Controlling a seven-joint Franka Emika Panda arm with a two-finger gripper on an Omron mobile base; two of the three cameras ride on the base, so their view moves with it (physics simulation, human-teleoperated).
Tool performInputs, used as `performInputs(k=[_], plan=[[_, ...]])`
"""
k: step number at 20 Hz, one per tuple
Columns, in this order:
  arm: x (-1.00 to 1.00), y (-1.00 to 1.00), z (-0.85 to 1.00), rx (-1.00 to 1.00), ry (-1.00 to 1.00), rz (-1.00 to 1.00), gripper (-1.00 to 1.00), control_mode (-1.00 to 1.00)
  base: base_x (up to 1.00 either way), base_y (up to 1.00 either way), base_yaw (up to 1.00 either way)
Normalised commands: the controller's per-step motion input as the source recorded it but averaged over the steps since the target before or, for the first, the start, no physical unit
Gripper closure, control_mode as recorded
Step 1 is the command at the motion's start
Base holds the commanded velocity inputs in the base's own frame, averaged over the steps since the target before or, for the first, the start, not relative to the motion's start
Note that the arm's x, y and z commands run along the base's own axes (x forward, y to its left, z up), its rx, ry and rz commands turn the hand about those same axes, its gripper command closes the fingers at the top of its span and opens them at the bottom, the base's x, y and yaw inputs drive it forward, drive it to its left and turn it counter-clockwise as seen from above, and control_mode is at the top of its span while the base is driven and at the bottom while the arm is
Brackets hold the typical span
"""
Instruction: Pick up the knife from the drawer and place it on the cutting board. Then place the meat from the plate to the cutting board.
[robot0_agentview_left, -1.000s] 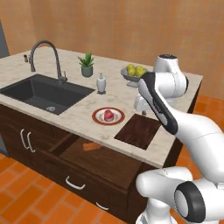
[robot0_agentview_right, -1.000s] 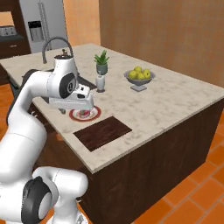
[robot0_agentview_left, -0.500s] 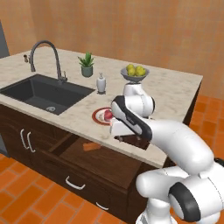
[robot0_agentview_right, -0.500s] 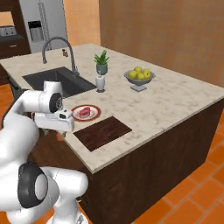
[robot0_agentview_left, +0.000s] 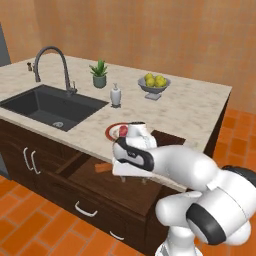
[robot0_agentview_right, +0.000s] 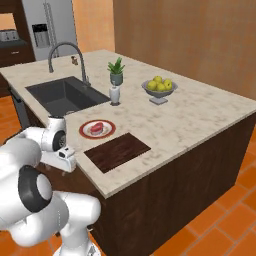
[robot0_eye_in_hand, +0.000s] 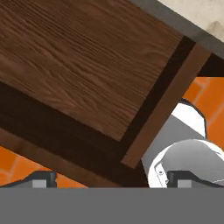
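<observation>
The knife (robot0_agentview_left: 102, 167), of which an orange-brown handle end shows, lies on the floor of the open drawer (robot0_agentview_left: 107, 192), toward the drawer's 10 o'clock corner, just under the table (robot0_agentview_left: 195, 117) edge. The hand (robot0_agentview_left: 139, 176) hangs over the drawer at about 3 o'clock of the knife, fingers spread wide and pinching nothing; in the hand view its tips (robot0_eye_in_hand: 39, 177) look down on bare wood grain of the drawer floor.

Up on the table, the meat (robot0_agentview_right: 96, 127) sits on the plate (robot0_agentview_right: 85, 134), and the cutting board (robot0_agentview_right: 117, 151) lies bare just beside the plate at its 4 o'clock in the right base view.

The step in hand seems to be the first one: reaching into the drawer for the knife. The next move likely calls for shifting the hand toward the handle, lining the spread fingers across it, lowering and pinching, then lifting clear of the table edge.

No brand, label or writing can be read anywhere.
</observation>
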Motion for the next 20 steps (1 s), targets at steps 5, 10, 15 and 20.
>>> performInputs(k=[5, 10, 15, 20], plan=[[0.0, 0.42, -0.92, 0.0, 0.03, -0.17, -1.0, -1.0, 0.0, 0.0, 0.0], [0.0, 0.3, -0.73, 0.0, 0.03, -0.14, -1.0, -1.0, 0.0, 0.0, 0.0], [-0.48, 0.56, -0.51, 0.0, 0.0, -0.07, -1.0, -1.0, 0.0, 0.0, 0.0], [-1.0, 0.98, -0.08, 0.0, 0.0, 0.08, -1.0, -1.0, 0.0, 0.0, 0.0]])
